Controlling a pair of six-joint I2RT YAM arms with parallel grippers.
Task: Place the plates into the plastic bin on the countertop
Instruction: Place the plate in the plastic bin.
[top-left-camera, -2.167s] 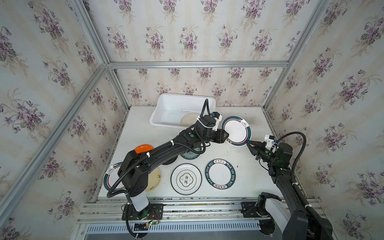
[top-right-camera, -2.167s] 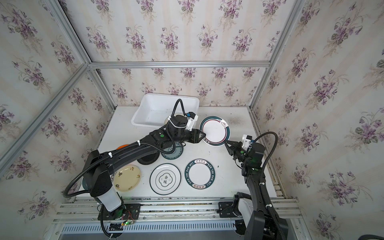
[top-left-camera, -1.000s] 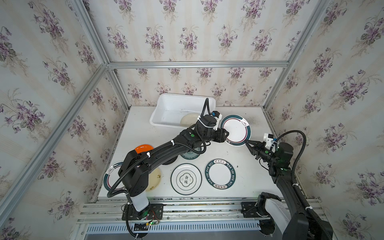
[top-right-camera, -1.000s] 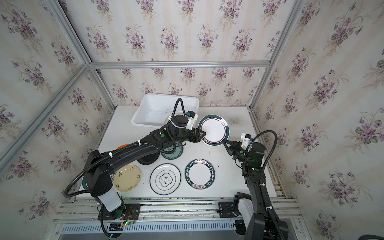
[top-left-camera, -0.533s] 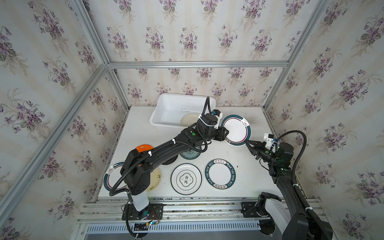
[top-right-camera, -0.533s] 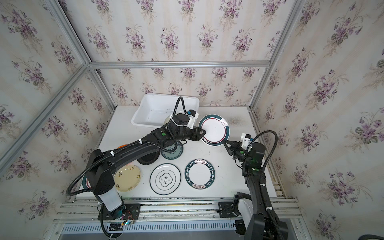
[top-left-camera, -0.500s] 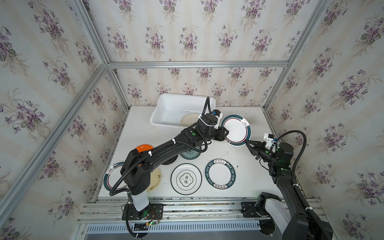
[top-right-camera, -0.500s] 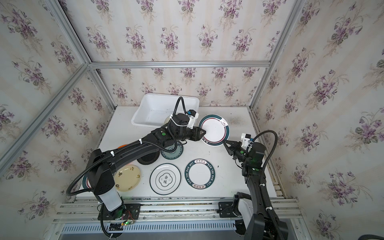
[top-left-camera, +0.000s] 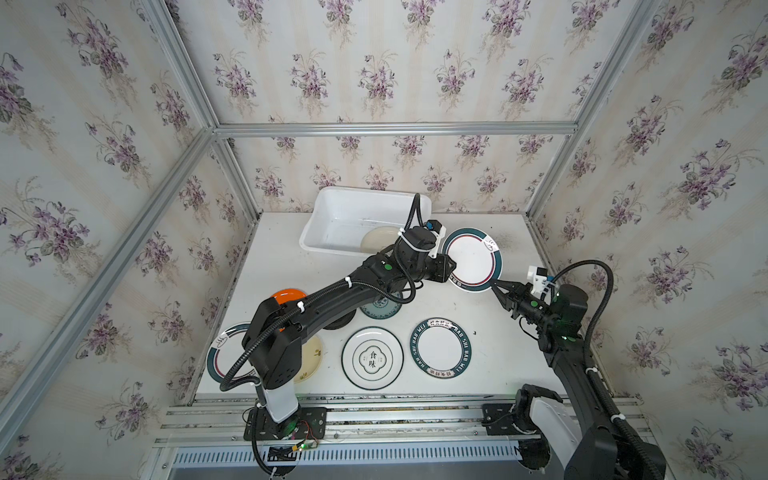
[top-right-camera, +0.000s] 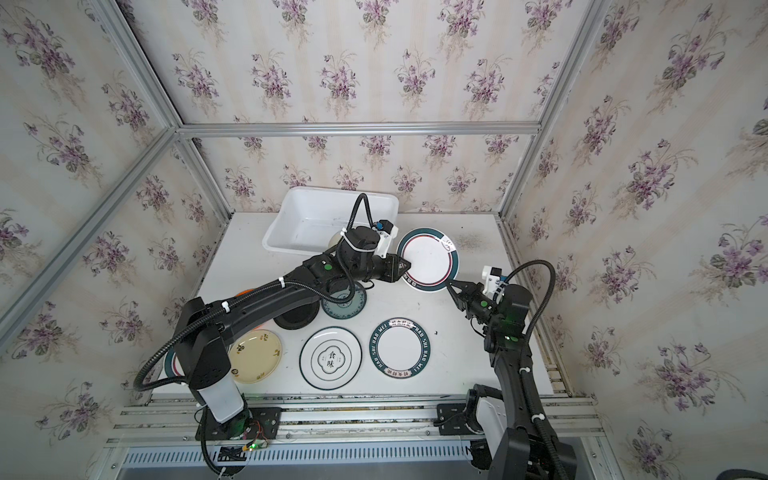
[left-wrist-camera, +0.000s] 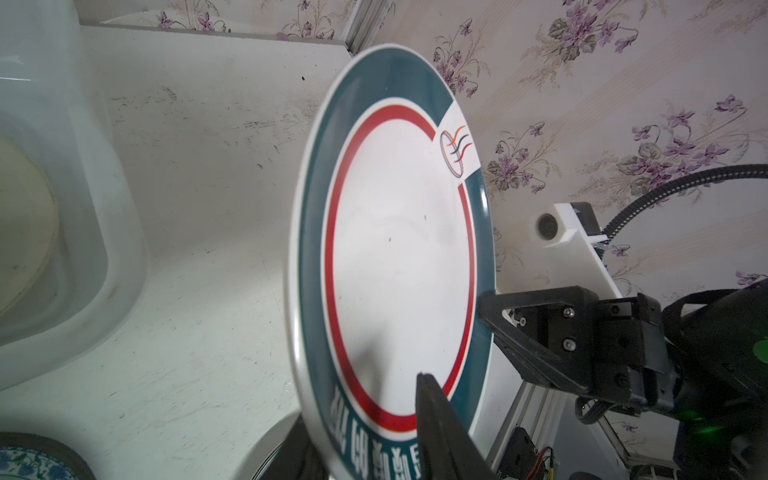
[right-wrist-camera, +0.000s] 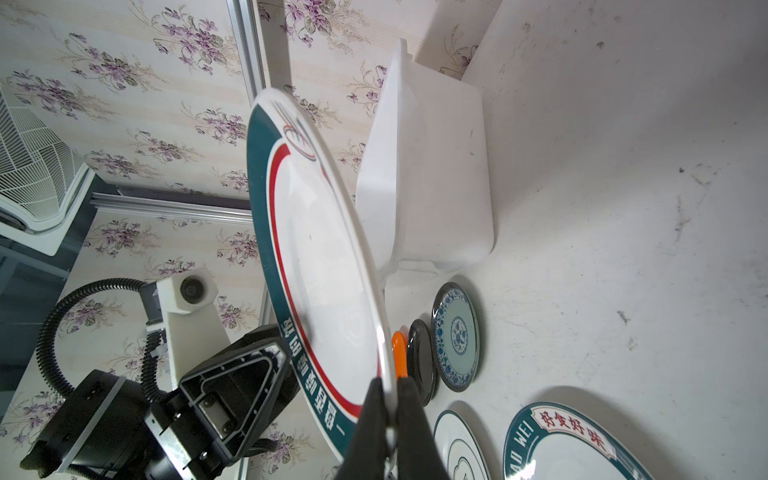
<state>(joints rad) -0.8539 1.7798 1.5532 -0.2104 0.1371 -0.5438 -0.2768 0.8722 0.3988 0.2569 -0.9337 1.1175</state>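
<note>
Teal-rimmed plate (top-left-camera: 471, 259), tilted above the tabletop (top-left-camera: 498, 353) just right of the plastic bin (top-left-camera: 320, 232). Right fingers (right-wrist-camera: 411, 424) pinch its near-right rim; left fingers (left-wrist-camera: 436, 424) straddle its left rim, grip cannot be told.

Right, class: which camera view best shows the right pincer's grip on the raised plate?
The right wrist view: the right pincer clamps the rim of the raised plate, close up. The left wrist view shows it side-on at the plate's edge; in both top views it is small.

Teal-rimmed plate (top-left-camera: 471, 259) raised, tilted — beside white bin (top-left-camera: 328, 208).
</note>
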